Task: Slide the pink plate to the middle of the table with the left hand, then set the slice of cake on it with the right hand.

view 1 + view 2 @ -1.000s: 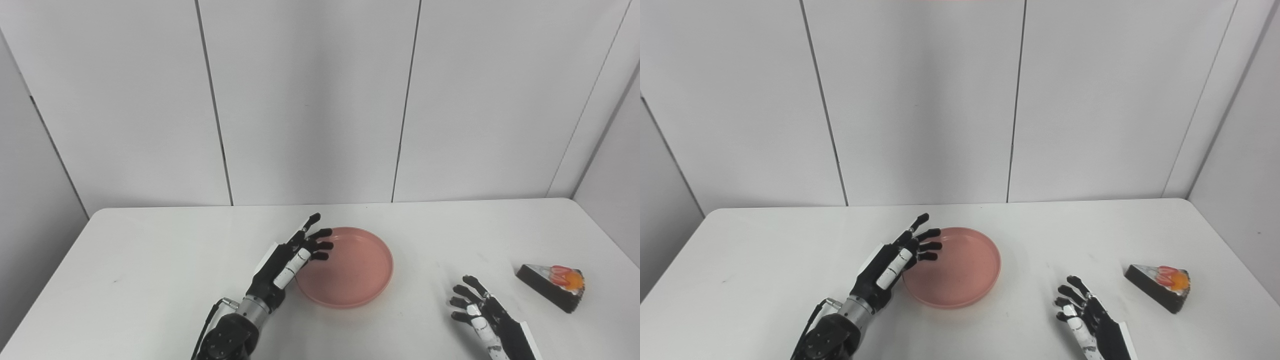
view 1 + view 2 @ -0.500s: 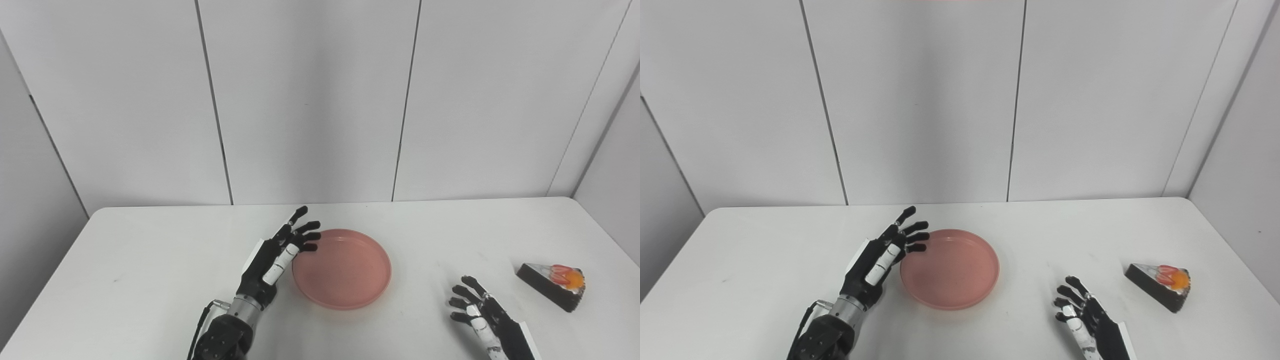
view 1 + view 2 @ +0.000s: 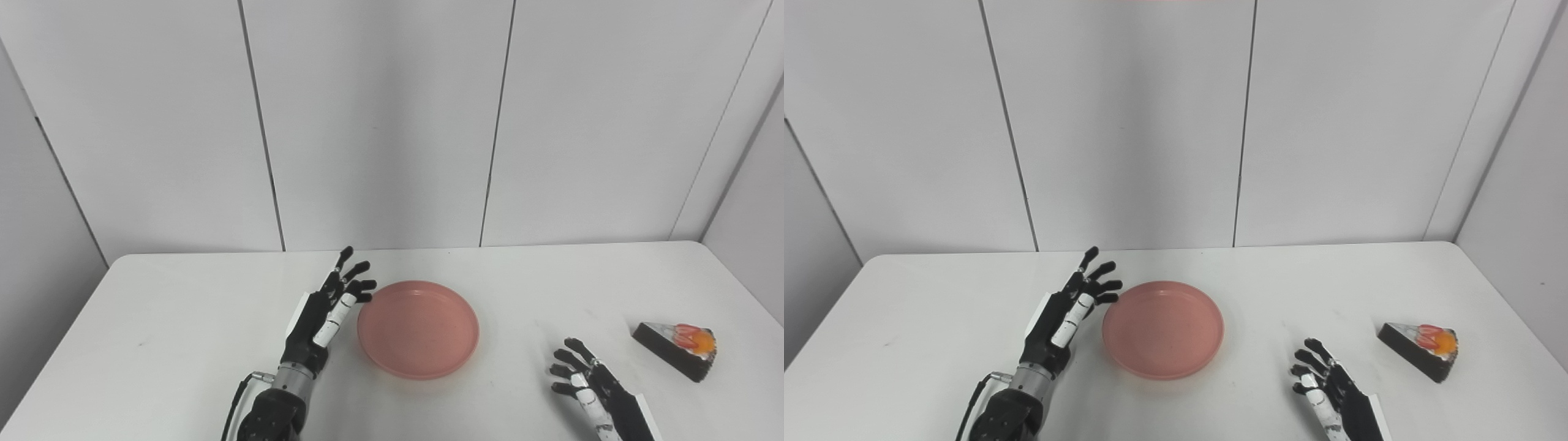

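The empty round pink plate [image 3: 418, 327] lies flat near the middle of the white table [image 3: 184, 318]. Just left of its rim my left hand [image 3: 324, 312] is open, fingers spread and pointing away from me, a small gap between it and the plate. A wedge of dark cake [image 3: 675, 350] with white cream and red-orange fruit on top rests far right on the table. My right hand [image 3: 588, 386] is open near the front edge, fingers apart, well left of the cake and right of the plate. Neither hand holds anything.
White wall panels [image 3: 380, 122] stand right behind the table's far edge. The table's right edge runs close past the cake. A thin cable [image 3: 236, 404] trails at my left wrist.
My left hand has drawn back to the left, off the plate's rim. The plate slid slightly left in the first half second and now lies still. The right hand and cake have not moved.
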### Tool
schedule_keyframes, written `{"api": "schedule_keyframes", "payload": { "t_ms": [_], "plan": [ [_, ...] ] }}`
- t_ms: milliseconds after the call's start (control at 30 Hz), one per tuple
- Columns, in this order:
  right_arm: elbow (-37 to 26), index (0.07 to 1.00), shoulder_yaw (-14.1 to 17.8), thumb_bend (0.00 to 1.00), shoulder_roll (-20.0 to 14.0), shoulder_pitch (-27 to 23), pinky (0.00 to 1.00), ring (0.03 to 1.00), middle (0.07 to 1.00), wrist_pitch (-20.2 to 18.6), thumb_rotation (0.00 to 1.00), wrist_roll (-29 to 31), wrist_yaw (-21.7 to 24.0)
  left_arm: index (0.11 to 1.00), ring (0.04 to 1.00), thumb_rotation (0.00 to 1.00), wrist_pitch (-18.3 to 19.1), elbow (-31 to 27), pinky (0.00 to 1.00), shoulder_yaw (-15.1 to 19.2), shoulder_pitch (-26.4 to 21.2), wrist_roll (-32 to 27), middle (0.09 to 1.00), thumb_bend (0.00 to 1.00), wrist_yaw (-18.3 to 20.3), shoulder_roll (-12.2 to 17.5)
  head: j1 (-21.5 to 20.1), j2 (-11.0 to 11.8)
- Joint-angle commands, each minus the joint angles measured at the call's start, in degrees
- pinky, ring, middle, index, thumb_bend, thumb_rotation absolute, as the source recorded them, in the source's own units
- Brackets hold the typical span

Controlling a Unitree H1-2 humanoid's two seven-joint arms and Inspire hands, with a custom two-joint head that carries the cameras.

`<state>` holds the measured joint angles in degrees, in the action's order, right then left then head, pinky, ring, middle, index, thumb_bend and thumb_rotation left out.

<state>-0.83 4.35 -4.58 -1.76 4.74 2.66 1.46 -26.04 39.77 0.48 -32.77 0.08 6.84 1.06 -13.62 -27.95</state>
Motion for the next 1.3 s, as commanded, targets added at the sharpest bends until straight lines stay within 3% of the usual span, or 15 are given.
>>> {"api": "schedule_keyframes", "payload": {
  "t_ms": [0, 233, 533, 700, 933, 1267],
  "plan": [
    [2.02, 0.846, -0.7, 0.82, 1.15, 1.75, 0.72, 0.772, 0.811, -0.63, 0.78, 0.04, -0.13, 1.0, 0.772, 0.82, -0.89, 2.37, 0.8, 0.04, 3.88, 0.5, 0.881, 0.71, -2.07, -0.38, -0.18, 0.23],
    [2.81, 0.843, -0.71, 0.81, 0.86, 1.51, 0.72, 0.774, 0.812, -0.47, 0.78, -0.03, -0.04, 1.0, 0.827, 0.79, -0.85, 5.97, 0.8, 1.71, 2.64, -4.93, 0.908, 0.71, 2.74, -0.86, -0.11, 0.44],
    [3.38, 0.838, -0.69, 0.8, 0.76, 1.3, 0.71, 0.771, 0.809, -0.43, 0.78, 0.02, 0.0, 0.999, 0.844, 0.75, -0.77, 8.04, 0.84, 3.36, 1.72, -7.55, 0.904, 0.72, 4.4, -1.48, -0.14, 0.57],
    [4.06, 0.842, -0.71, 0.78, 0.7, 1.07, 0.71, 0.775, 0.809, -0.43, 0.77, 0.07, 0.07, 0.978, 0.841, 0.74, -0.63, 11.31, 0.84, 4.05, 0.12, -10.16, 0.895, 0.77, 7.41, -1.48, -0.01, 1.0],
    [5.32, 0.846, -0.51, 0.78, 0.4, 0.67, 0.71, 0.774, 0.812, -0.04, 0.77, 0.58, 0.3, 0.95, 0.811, 0.78, 2.45, 14.87, 0.77, 3.47, -3.64, -10.27, 0.863, 0.87, 8.79, -1.12, 1.54, 1.08],
    [4.41, 0.842, -0.93, 0.81, 1.57, 1.07, 0.71, 0.772, 0.809, -0.07, 0.78, 0.34, -0.17, 0.953, 0.832, 0.81, 6.35, 15.78, 0.75, 2.66, -7.87, -9.49, 0.888, 0.83, 9.14, -0.26, 0.86, 0.66]
  ]
}}
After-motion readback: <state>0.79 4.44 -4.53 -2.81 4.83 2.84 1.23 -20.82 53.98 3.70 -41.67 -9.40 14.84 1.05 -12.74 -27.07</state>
